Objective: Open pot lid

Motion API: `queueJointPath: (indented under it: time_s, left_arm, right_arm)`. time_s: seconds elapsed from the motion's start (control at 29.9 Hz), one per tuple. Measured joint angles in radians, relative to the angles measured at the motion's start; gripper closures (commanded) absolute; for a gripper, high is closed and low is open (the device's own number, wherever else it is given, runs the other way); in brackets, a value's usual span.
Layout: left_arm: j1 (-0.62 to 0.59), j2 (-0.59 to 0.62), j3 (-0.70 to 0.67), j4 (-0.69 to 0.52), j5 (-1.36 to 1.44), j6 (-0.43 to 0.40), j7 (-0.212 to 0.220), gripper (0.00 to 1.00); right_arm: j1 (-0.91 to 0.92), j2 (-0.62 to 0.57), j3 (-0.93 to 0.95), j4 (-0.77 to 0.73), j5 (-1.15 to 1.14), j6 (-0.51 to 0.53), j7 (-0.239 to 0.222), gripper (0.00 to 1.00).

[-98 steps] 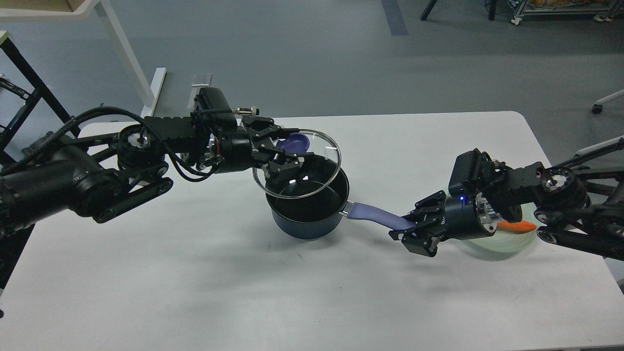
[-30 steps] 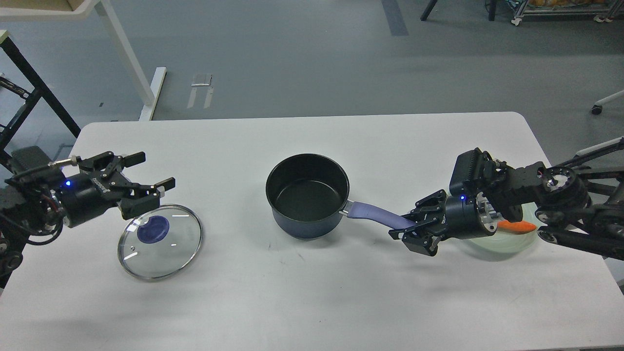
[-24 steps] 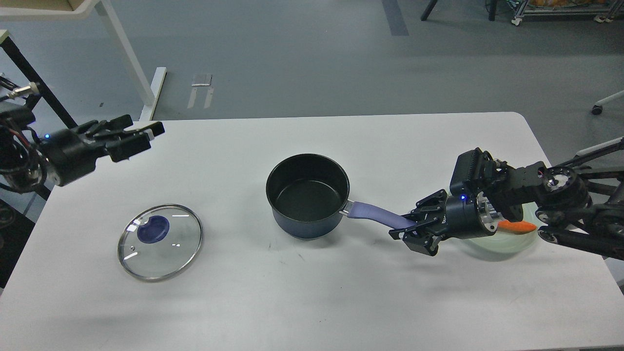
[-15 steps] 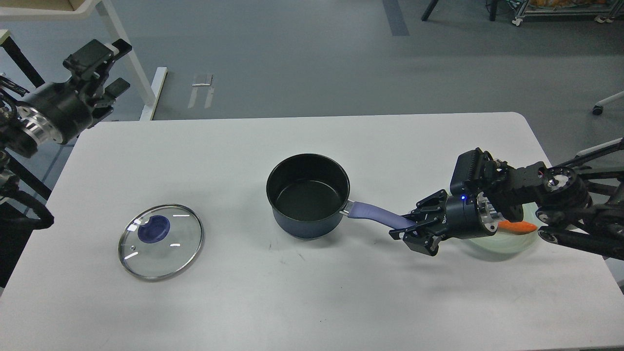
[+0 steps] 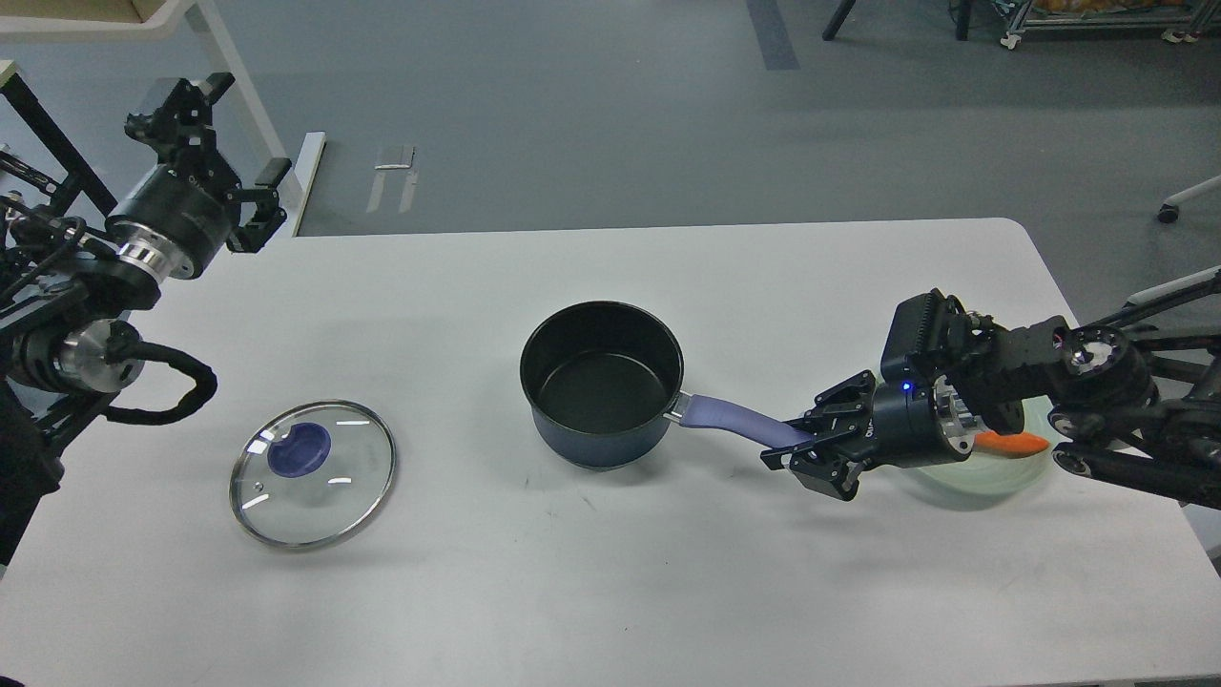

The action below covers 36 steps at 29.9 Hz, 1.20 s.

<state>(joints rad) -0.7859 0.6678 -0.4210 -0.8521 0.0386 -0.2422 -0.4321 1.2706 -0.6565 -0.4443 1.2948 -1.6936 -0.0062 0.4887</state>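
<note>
The dark navy pot (image 5: 601, 434) stands uncovered at the table's middle, its black inside showing. Its lavender handle (image 5: 730, 418) points right. My right gripper (image 5: 809, 450) is shut on the handle's end. The glass lid (image 5: 329, 496) with its purple-blue knob (image 5: 299, 448) lies flat on the table at the front left, well apart from the pot. My left gripper (image 5: 224, 143) is open and empty, raised above the table's far left corner, far from the lid.
A pale green glass plate (image 5: 997, 475) with an orange piece (image 5: 1013, 444) on it lies at the right, partly behind my right arm. White desk legs (image 5: 243, 105) and a black frame (image 5: 48, 143) stand beyond the table's left edge.
My left gripper carried the lid off the pot, set it on the table at the left, let go, then rose and drew back to the far left corner. My right gripper stayed put.
</note>
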Motion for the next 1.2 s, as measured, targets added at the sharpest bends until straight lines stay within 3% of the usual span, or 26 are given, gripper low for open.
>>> queueJointPath:
  time_s: [0.13,0.3,0.37,0.53,0.77,0.97,1.2]
  left_arm:
    - [0.014,-0.006,-0.005,0.016,-0.005,-0.039,0.006,0.01]
    - [0.017,-0.006,-0.006,0.017,-0.005,-0.047,0.007,0.01]
    - [0.017,-0.002,-0.006,0.017,-0.005,-0.049,0.007,0.01]
    - [0.017,0.002,-0.005,0.016,-0.005,-0.059,0.007,0.01]
    - [0.018,0.003,-0.004,0.014,-0.004,-0.06,0.007,0.01]
    - [0.042,-0.004,-0.004,0.006,-0.004,-0.061,0.007,0.01]
    - [0.066,-0.032,-0.01,0.004,-0.002,-0.064,0.007,0.01]
  right_arm:
    - [0.0,0.0,0.0,0.001,0.0,0.0,0.0,0.51]
    - [0.008,-0.008,-0.001,0.007,0.004,0.0,0.0,0.19]
    - [0.018,-0.028,0.002,0.013,0.01,0.0,0.0,0.02]
    - [0.044,-0.092,0.02,0.045,0.053,0.0,0.0,0.01]
    - [0.063,-0.22,0.134,0.094,0.324,0.0,0.0,0.01]
    - [0.002,-0.259,0.357,-0.005,0.709,-0.019,0.0,0.01]
    - [-0.097,-0.179,0.501,-0.153,1.237,-0.08,0.0,0.01]
